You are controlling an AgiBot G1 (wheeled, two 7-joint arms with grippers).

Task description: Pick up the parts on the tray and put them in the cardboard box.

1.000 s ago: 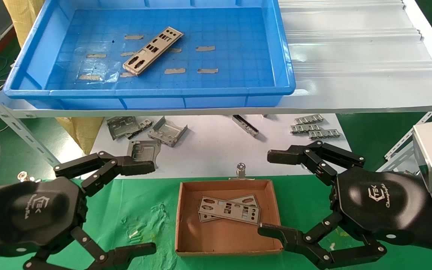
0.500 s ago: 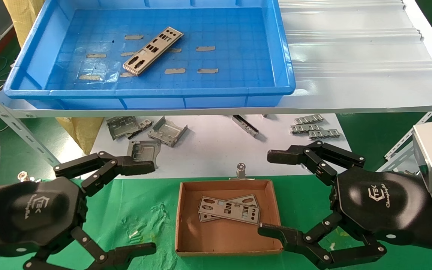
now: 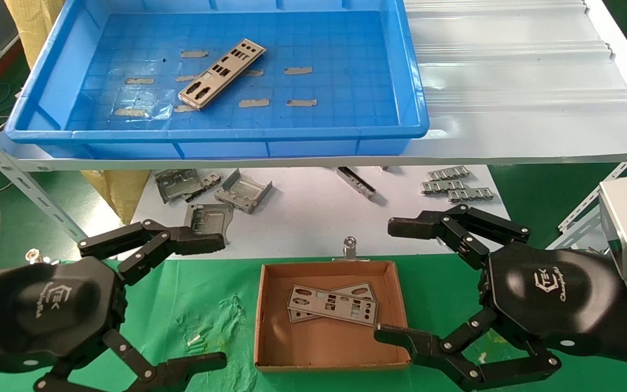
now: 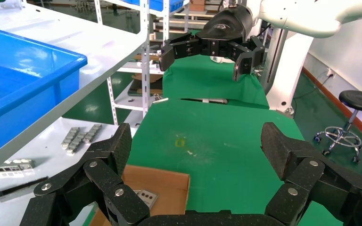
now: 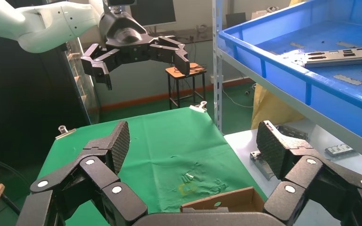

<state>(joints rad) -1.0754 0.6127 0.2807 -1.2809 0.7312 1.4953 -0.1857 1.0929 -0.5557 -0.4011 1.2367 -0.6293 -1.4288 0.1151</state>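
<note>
One silvery punched part [image 3: 222, 73] lies slanted on the floor of the blue tray [image 3: 215, 133], up on the white shelf. Two more parts [image 3: 332, 307] rest overlapped inside the cardboard box [image 3: 259, 316] on the green cloth. My left gripper [image 3: 216, 301] hovers open to the left of the box, holding nothing. To the box's right my right gripper [image 3: 388, 279] is open and empty too. The left wrist view shows my left gripper [image 4: 198, 146] over bare cloth beside the box [image 4: 160, 181]. In the right wrist view my right gripper [image 5: 194, 143] frames the cloth and the box's corner [image 5: 221, 201].
Grey bent brackets [image 3: 243, 190] and ribbed silver strips [image 3: 458, 188] lie on a white sheet under the shelf, behind the box. A binder clip [image 3: 350, 247] pins the cloth at the box's far edge. Slanted shelf struts [image 3: 30, 188] stand left and right.
</note>
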